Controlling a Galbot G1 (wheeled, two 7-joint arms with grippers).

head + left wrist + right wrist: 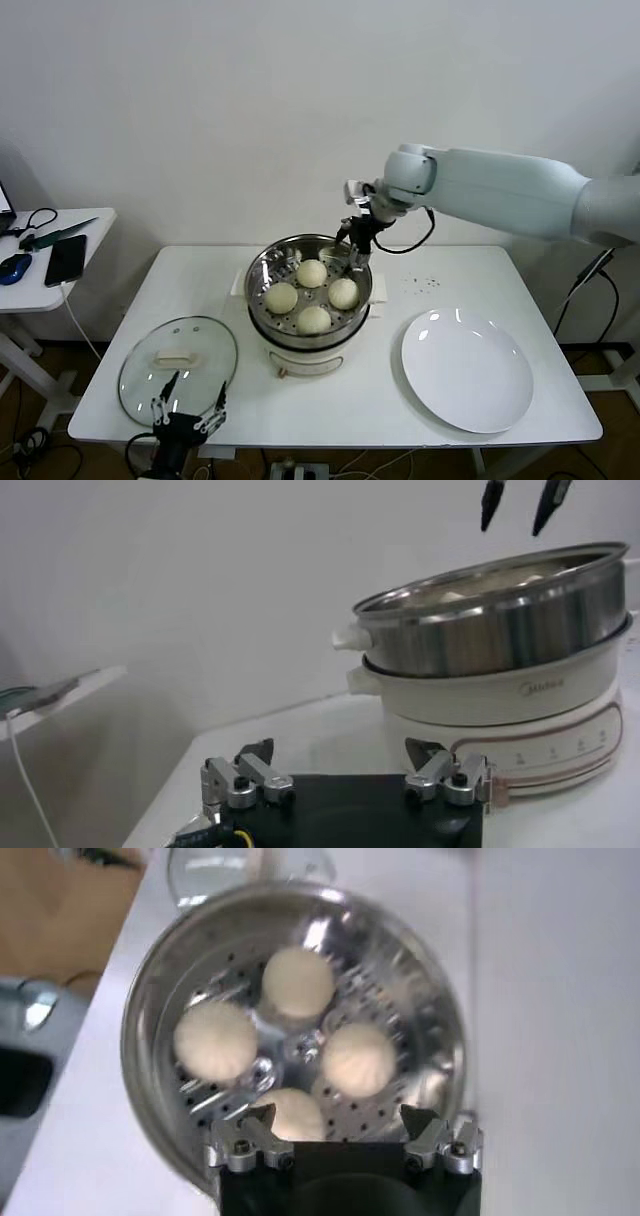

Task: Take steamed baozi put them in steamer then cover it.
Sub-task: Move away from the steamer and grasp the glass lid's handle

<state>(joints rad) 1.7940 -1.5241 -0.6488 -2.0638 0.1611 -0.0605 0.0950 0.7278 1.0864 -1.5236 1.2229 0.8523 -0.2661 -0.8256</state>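
Head view: white rectangular table w/ rounded corners against a plain white wall; round shiny stainless-steel steamer on a white base sits mid-table, four pale cream-white round baozi on its perforated tray. Right gripper hangs over the steamer's far rim, fingers apart, holding nothing. Round clear glass cover w/ metal rim & white bar handle lies flat on the table's front left corner, near the steamer but apart from it. Left gripper is low at the front edge just by the cover, fingers apart, empty. Flat round white plate front right. White side table at left w/ black phone & blue mouse. Left wrist view: steamer's steel wall above the white base, left fingers spread, right gripper's dark tips above the rim. Right wrist view: looking down on all four baozi in the tray, right fingers spread above the rim
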